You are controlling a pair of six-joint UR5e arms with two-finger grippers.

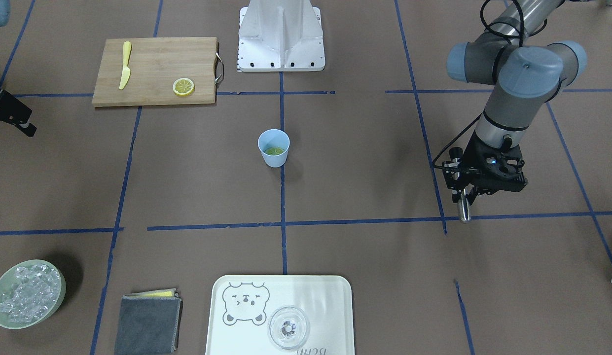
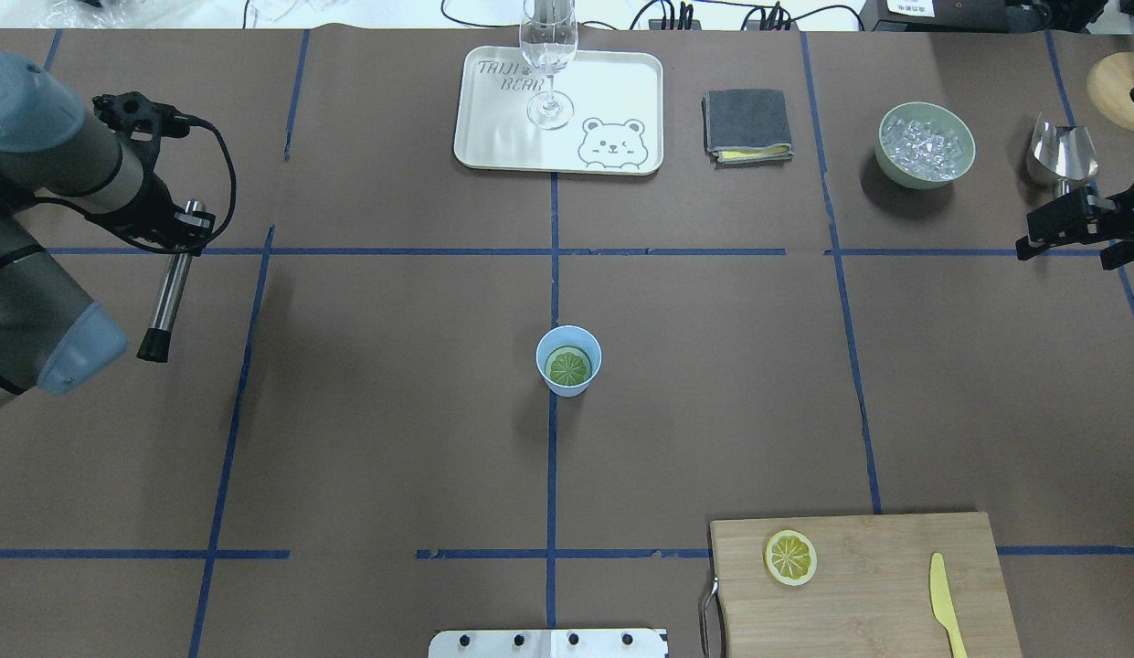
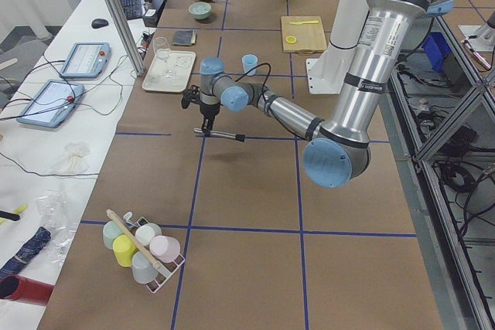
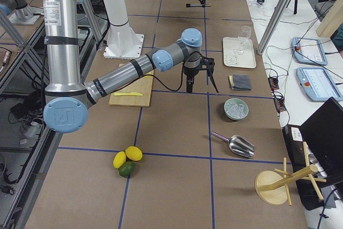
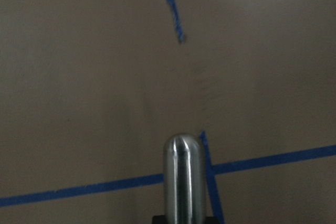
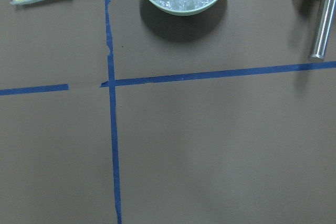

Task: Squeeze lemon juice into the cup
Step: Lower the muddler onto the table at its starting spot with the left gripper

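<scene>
The light-blue cup (image 2: 568, 379) stands upright at the table's middle, also in the front view (image 1: 273, 159). A lemon slice (image 2: 567, 366) lies flat inside it, looking greenish (image 1: 274, 151). My left gripper (image 2: 188, 225) is far to the cup's left, shut on a metal rod (image 2: 167, 297) that juts out over the table; its rounded tip shows in the left wrist view (image 5: 183, 177). My right gripper (image 2: 1069, 239) hangs open and empty at the far right, beside the ice bowl, also seen in the front view (image 1: 15, 123).
A wooden cutting board (image 2: 859, 594) at the near right holds another lemon slice (image 2: 790, 557) and a yellow knife (image 2: 946, 608). At the far side are a tray (image 2: 493, 137) with a glass (image 2: 548, 55), a grey cloth (image 2: 746, 123), an ice bowl (image 2: 926, 144) and a metal scoop (image 2: 1062, 151).
</scene>
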